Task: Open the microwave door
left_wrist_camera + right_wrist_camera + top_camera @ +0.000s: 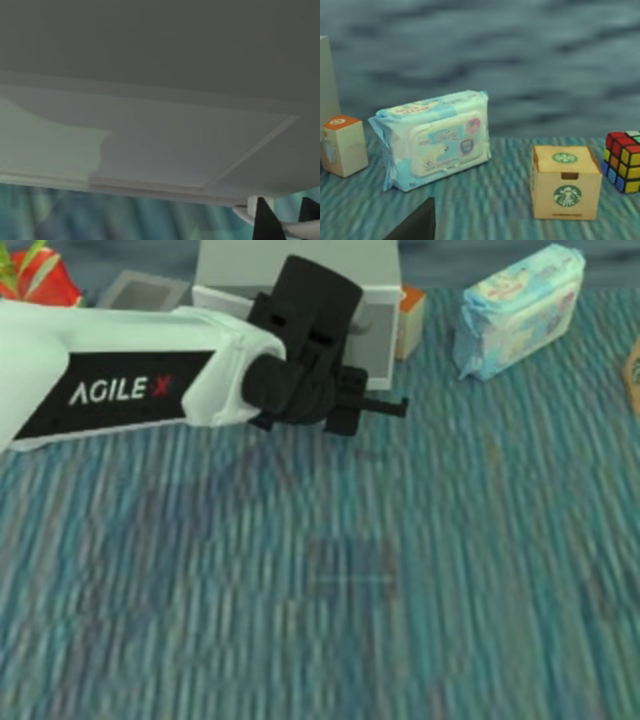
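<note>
The boxy silver-grey microwave (300, 270) sits at the worktop's far edge. Its rigid hinged door (175, 145) should swing lightly; grip the pale bar handle (260, 204). Left pincer (385, 405) opening: cannot tell.

Microwave door (165, 150) filling the view, its pale handle (260, 212) between the left gripper's (287, 220) dark jaws

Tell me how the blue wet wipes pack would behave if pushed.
The wet wipes pack looks soft-sided with crinkled ends, so it would probably dent. It leans on its long edge, so a push would likely tip it flat rather than slide it.
</note>
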Motion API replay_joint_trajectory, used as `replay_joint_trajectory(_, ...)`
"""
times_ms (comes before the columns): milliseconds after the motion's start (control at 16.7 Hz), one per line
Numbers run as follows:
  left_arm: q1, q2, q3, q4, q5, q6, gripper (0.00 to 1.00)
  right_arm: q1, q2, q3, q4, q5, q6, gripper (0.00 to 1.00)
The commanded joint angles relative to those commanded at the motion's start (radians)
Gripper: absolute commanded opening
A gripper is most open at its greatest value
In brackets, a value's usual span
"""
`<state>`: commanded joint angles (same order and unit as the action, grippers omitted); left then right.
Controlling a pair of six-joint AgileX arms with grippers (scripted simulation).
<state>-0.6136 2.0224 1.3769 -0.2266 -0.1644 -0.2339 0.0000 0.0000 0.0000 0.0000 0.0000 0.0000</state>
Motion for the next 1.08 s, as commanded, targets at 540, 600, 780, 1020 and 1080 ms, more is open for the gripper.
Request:
replay_joint_trajectory(540, 0.006, -0.022, -0.029, 0.016, 0.03, 0.03, 0.0, 0.0, 0.0, 0.0, 0.0, 0.0, 0.0, 1.0)
replay_joint_trajectory(600, 0.009, -0.029, -0.037, 0.021, 0.037, 0.04, 0.0, 0.0, 0.0, 0.0, 0.0, 0.0, 0.0, 1.0)
replay_joint_trajectory(780, 0.016, -0.037, -0.056, 0.027, 0.048, 0.058, 0.0, 0.0, 0.0, 0.0, 0.0, 0.0, 0.0, 1.0)
replay_joint_trajectory(1020, 0.016, -0.037, -0.056, 0.027, 0.048, 0.058, 0.0, 0.0, 0.0, 0.0, 0.0, 0.0, 0.0, 1.0)
replay_joint_trajectory(1080, 0.016, -0.037, -0.056, 0.027, 0.048, 0.058, 0.0, 0.0, 0.0, 0.0, 0.0, 0.0, 0.0, 1.0)
